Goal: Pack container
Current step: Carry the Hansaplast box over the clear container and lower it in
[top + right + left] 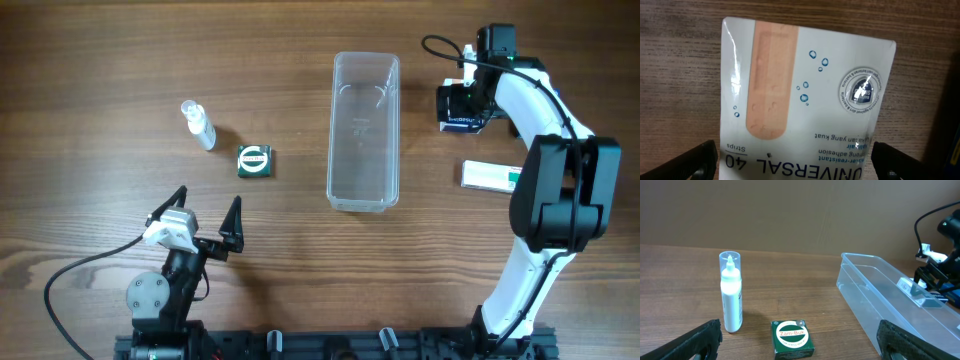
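The clear plastic container [364, 204] stands empty at the table's middle; it also shows in the left wrist view [875, 287]. My right gripper [462, 103] is low over a white plaster box [807, 95] just right of the container, its open fingers [795, 162] on either side of the box's near end. My left gripper [207, 226] is open and empty near the front left. In the left wrist view the fingers [800, 342] frame a green Zam-Buk box [792, 339] further off.
A small white nozzle bottle with a clear cap stands upright left of the green box [256, 161]; it also shows in the left wrist view [731, 292]. A white and green flat box [490, 176] lies right of the container, beside the right arm.
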`<state>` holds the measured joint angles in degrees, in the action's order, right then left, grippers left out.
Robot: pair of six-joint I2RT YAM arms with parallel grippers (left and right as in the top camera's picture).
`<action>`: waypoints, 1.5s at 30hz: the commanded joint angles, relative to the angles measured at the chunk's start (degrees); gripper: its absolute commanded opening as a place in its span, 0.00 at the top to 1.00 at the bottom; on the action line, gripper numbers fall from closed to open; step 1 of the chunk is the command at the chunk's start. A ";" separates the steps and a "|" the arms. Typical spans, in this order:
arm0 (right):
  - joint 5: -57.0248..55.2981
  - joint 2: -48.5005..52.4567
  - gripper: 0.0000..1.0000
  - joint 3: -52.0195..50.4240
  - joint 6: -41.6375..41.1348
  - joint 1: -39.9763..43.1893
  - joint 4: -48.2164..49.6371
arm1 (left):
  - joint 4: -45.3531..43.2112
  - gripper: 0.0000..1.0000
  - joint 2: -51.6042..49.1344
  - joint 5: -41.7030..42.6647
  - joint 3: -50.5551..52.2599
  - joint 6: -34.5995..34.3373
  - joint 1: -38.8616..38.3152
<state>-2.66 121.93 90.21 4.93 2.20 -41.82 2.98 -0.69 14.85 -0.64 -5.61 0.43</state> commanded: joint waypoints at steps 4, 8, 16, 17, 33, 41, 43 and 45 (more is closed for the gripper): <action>-0.74 2.34 0.00 -1.36 -1.92 0.11 1.14 | 0.07 0.00 0.52 -0.17 0.31 0.70 -0.33; -0.72 2.49 0.03 -1.42 -1.95 0.11 1.75 | 0.07 0.00 0.52 -0.17 0.31 0.70 -0.33; -0.74 2.45 0.19 -1.38 -2.12 0.11 2.38 | 0.07 0.00 0.52 -0.17 0.31 0.70 -0.33; -0.74 2.34 0.20 -1.29 -2.27 0.11 2.29 | 0.07 0.00 0.52 -0.17 0.31 0.70 -0.33; 2.71 -25.46 0.22 -1.18 -11.78 -9.42 -8.55 | 0.07 0.00 0.52 -0.17 0.31 0.70 -0.33; 1.97 -28.87 0.19 -1.22 -23.98 -23.28 -11.41 | 0.07 0.00 0.52 -0.17 0.31 0.70 -0.33; -1.14 -27.19 0.19 -1.22 -26.51 -25.27 -10.23 | 0.07 0.00 0.52 -0.17 0.31 0.70 -0.33; -2.80 -25.49 0.19 -1.22 -27.93 -26.10 -8.87 | 0.07 0.00 0.52 -0.17 0.31 0.70 -0.33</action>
<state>-1.63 93.21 89.27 -17.78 -22.70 -52.10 2.98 -0.69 14.85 -0.64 -5.61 0.43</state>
